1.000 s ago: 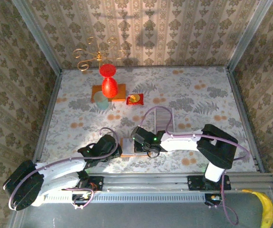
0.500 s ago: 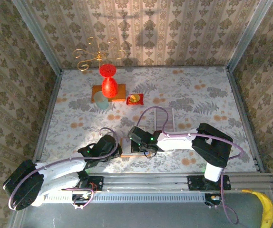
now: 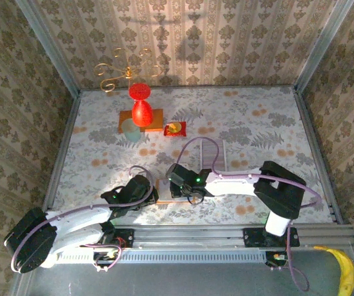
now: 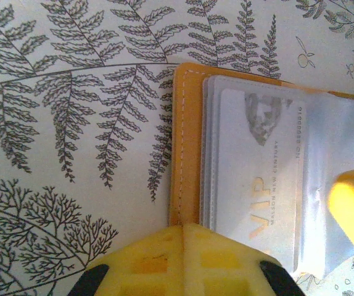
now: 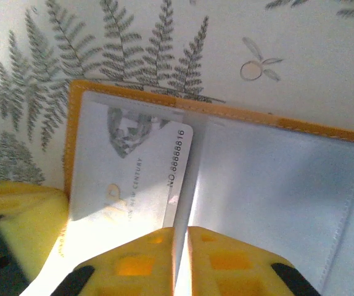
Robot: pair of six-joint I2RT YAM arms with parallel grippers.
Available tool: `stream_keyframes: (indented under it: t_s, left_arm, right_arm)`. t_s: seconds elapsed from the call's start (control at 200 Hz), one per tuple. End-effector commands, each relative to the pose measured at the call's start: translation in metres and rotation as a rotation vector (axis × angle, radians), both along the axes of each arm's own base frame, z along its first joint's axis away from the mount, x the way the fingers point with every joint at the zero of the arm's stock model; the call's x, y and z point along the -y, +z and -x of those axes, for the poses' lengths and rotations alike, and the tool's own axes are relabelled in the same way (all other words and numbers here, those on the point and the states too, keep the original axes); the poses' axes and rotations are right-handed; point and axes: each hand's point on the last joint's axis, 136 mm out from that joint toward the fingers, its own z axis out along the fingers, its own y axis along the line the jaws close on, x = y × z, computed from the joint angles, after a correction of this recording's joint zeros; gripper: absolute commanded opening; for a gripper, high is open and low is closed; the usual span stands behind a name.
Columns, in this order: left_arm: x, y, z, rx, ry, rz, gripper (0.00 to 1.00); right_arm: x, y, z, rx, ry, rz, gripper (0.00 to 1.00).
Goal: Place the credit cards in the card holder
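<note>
left gripper (image 4: 185, 233) was shut tight, its two yellow fingers pressed together with no gap, and the tips lay over the orange border of the card holder (image 4: 187, 142). couldn't tell if it was actually pinching anything or just resting on it.

right gripper (image 5: 181, 239) had its fingers almost together, with just a thin slit between them. a pale strip along the edge of the card (image 5: 124, 169) ran straight down into that slit. honestly couldn't tell if it had a real grip on the card or not.

the holder itself lay open and flat, with an orange cover and clear plastic sleeves inside. from the top camera it sat close to the near edge of the table (image 3: 257, 114), a little left of the middle, right between the two grippers. the card was whitish with gold "vip" lettering and a number printed along one side. it lay on the sleeve page on the left gripper's side, one long edge by the fold. whether it was fully tucked into the sleeve, i couldn't make out.

toward the far left corner of the table stood a red vase (image 3: 141, 106) on an orange mat (image 3: 155, 118), well apart from the holder.
</note>
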Motion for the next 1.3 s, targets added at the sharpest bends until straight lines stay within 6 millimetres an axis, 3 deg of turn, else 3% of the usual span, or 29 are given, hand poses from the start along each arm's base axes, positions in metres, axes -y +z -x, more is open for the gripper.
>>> stream_keyframes:
  t_s: [0.0, 0.08, 0.335, 0.565, 0.795, 1.07, 1.295]
  left_arm:
    - [-0.014, -0.016, 0.008, -0.028, 0.009, -0.063, 0.05]
    - [-0.013, -0.015, 0.008, -0.027, 0.007, -0.062, 0.05]
    - [-0.014, -0.018, 0.010, -0.035, 0.005, -0.068, 0.05]
    - [-0.014, -0.018, 0.010, -0.036, 0.003, -0.066, 0.05]
    - [-0.015, -0.020, 0.012, -0.041, 0.002, -0.067, 0.05]
    - [-0.017, -0.020, 0.013, -0.038, 0.011, -0.064, 0.05]
    - [-0.020, -0.019, 0.013, -0.029, 0.022, -0.058, 0.03]
  right_arm:
    - [0.023, 0.013, 0.001, 0.047, -0.030, 0.045, 0.18]
    - [0.030, 0.007, 0.005, 0.030, -0.039, 0.060, 0.26]
    - [0.044, -0.020, 0.016, -0.035, -0.072, 0.115, 0.34]
    - [0.049, -0.037, 0.023, -0.073, -0.078, 0.161, 0.36]
    - [0.031, -0.042, 0.024, -0.101, -0.063, 0.118, 0.41]
    - [-0.009, -0.026, 0.016, -0.104, -0.072, -0.075, 0.44]
    - [-0.023, -0.013, 0.012, -0.099, -0.091, -0.175, 0.43]
